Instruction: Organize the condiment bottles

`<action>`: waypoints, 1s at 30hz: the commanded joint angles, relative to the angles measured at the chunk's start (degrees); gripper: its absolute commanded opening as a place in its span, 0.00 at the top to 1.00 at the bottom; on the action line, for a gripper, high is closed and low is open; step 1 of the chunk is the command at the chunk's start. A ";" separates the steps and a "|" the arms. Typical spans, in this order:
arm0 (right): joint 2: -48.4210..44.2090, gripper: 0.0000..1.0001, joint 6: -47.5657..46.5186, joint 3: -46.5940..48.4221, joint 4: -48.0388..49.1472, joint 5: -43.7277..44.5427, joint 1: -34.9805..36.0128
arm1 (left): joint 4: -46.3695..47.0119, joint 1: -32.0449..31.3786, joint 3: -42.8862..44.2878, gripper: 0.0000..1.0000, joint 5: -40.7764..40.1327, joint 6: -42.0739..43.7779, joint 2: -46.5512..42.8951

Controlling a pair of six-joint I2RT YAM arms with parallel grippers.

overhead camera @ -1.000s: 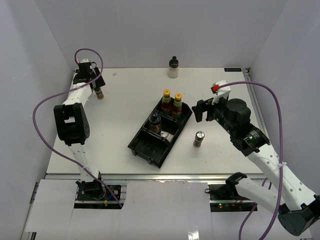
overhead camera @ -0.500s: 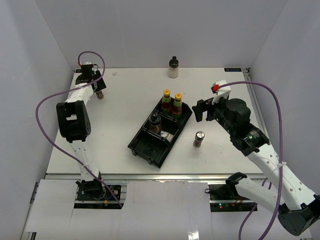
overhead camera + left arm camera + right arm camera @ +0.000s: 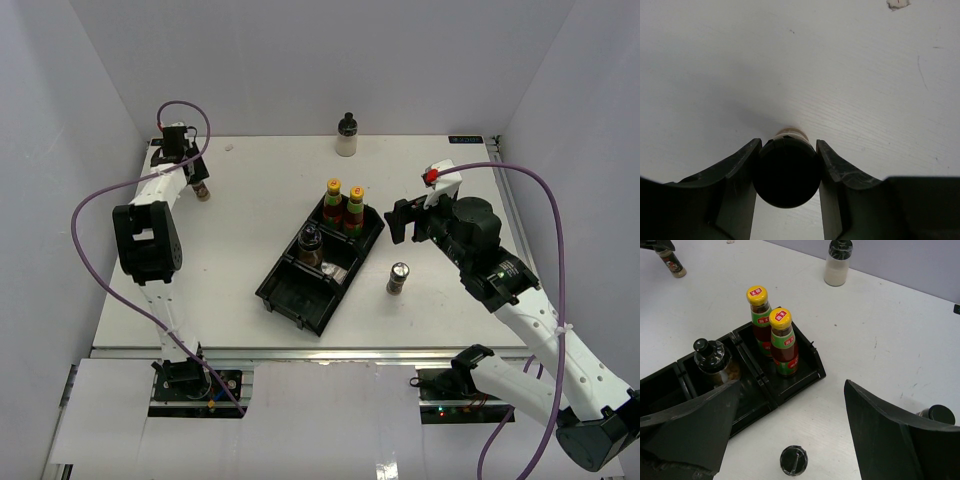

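As the scene is seen from above, the left tool (image 3: 196, 176) is closed on the small brown bottle (image 3: 201, 190) near the far left corner of the worktop (image 3: 240, 235). The black tray (image 3: 298, 292) lies slantwise in the middle. The red-sauce bottles (image 3: 354, 212) are placed side by side in its far end compartment, and the dark jar (image 3: 309, 246) stands in the compartment next to them. The cream-bodied bottle (image 3: 347, 137) stands at the far edge, and the lone jar (image 3: 399, 278) stands just beside the tray on the right. The right tool (image 3: 403, 225) is held above the worktop, near the tray's far end. In the left wrist view, the black cap of the small brown bottle is pressed by both fingers (image 3: 742, 165); it cannot be told whether the bottle is lifted. In the right wrist view, the right tool is spread wide and nothing is held. The tray and the lone jar are seen between its fingers, and a black-capped bottle (image 3: 938, 414) is partly hidden behind one finger.
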 commanded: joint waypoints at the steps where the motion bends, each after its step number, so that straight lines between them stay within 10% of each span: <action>1: 0.30 0.10 -0.03 1.78 2.46 -0.42 0.14 | -9.05 -1.68 3.89 1.00 -0.91 -1.56 -6.66; 19: 2.39 0.10 3.36 3.23 -2.87 -2.82 0.13 | -23.58 -36.28 -23.22 1.00 -2.58 -9.46 -53.05; 30: 1.79 0.10 3.76 1.37 -4.86 -0.76 0.17 | -18.99 -47.32 -38.16 1.00 -4.75 -16.30 -63.25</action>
